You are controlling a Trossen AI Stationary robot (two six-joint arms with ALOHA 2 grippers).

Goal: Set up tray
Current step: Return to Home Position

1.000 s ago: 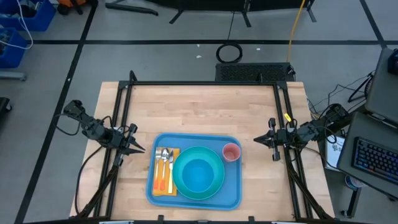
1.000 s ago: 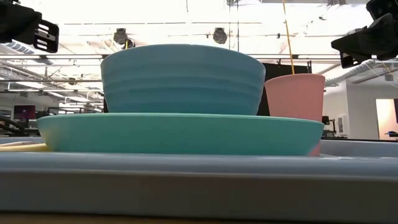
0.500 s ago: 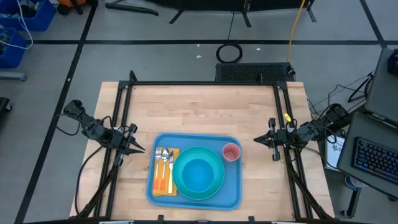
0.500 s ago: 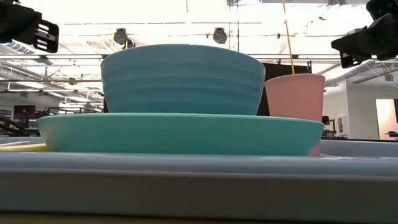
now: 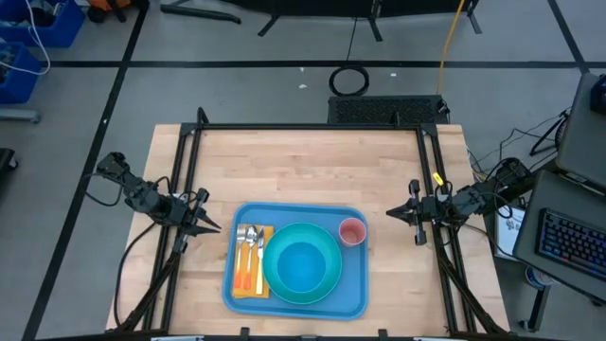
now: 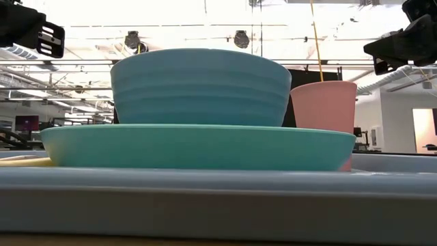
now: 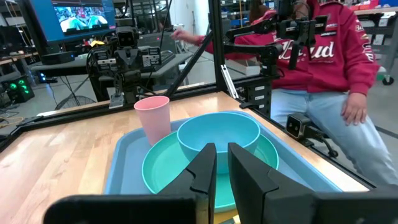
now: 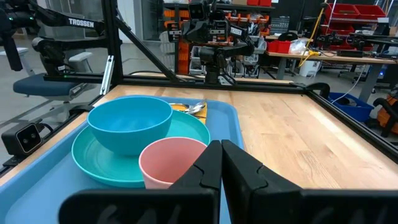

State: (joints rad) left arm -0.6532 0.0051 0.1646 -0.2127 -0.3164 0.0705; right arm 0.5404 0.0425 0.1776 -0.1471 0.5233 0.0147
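Since every piece already seems to sit where a place setting wants it, we read this moment as the job done and the arms parked. The tray [image 5: 355, 301] lies flat on the wooden table [image 5: 312, 161], between the two arms and close to the edge where the low camera sits. On it, the plate [image 5: 275, 284] takes the middle, with the bowl [image 5: 301, 265] resting inside it, which keeps the pair compact and steady. The pink cup [image 5: 352, 231] stands upright just beside the plate on the right arm's side, within the rim, where it would be easy to reach. On the left arm's side the napkin [image 5: 266, 230] lies flat with the cutlery [image 5: 250, 254] laid lengthwise on top, side by side (we cannot tell the pieces apart with confidence from above).

The left gripper [image 5: 210, 226] hangs off the tray's left side and the right gripper [image 5: 393, 215] off its right, each apart from the rim and pointing inward. That keeps both clear of the dishes so nothing gets nudged. The right claw looks clenched on nothing, though the left one is slightly open and empty, with a thin slit between its fingers. A person in a red sweatshirt [image 7: 336, 56] sits beyond the table, away from the setting.
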